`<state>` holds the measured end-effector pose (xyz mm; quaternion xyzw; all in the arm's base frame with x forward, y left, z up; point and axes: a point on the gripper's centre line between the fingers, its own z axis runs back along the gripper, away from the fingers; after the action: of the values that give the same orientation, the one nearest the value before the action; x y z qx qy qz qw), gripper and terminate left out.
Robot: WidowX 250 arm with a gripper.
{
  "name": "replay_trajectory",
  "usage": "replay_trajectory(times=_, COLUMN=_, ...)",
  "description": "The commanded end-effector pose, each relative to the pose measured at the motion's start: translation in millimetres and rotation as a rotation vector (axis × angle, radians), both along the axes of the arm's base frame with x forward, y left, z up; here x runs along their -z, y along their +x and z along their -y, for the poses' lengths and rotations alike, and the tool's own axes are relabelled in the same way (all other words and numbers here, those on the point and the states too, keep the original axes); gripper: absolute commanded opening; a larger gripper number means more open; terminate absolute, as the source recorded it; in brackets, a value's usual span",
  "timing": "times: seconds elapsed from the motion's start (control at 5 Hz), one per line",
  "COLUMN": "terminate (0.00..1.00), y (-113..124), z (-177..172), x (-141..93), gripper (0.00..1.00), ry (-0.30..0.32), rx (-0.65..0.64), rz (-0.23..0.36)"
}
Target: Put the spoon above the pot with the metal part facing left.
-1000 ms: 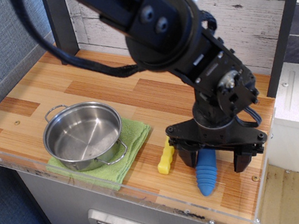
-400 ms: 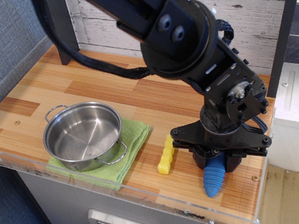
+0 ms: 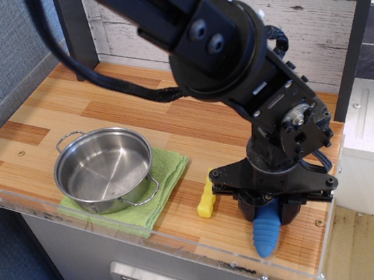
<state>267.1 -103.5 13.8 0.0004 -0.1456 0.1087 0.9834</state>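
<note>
Gripper [image 3: 270, 213] sits at lower right of the frame, its fingers drawn in tight on the ribbed blue handle of the spoon [image 3: 266, 234]; we read this as a firm hold. Only the handle's lower end shows, poking out below the fingers toward the front edge of the tabletop [image 3: 97, 104]. The metal part is hidden under the arm, so we cannot tell which way it points.

Handling, as we judge it: the spoon is stiff and light. The ribs should give good purchase, while the polished bowl would be slippery, so the handle is the right place to hold.

The pot [image 3: 104, 168] stands at centre left on the green cloth [image 3: 165, 175], well apart from the spoon. The yellow block [image 3: 206, 200] lies just left of the gripper.

Against the frame one second back: the fingers then stood spread either side of the handle; now they are closed on it. The handle tip has shifted slightly. Pot, cloth and block are unmoved.
</note>
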Motion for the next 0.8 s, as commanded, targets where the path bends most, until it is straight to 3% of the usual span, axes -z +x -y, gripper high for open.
replay_trajectory(times=0.0, terminate=0.00, y=22, z=-18, x=-59, gripper=0.00, ry=-0.075, rx=-0.167, rz=0.148)
replay_trajectory(times=0.2, terminate=0.00, y=32, z=-39, x=-84, gripper=0.00, ry=-0.107, rx=-0.333, rz=0.201)
replay_trajectory(times=0.6, terminate=0.00, y=53, z=-87, x=-107, gripper=0.00, ry=-0.141, rx=-0.704, rz=0.296)
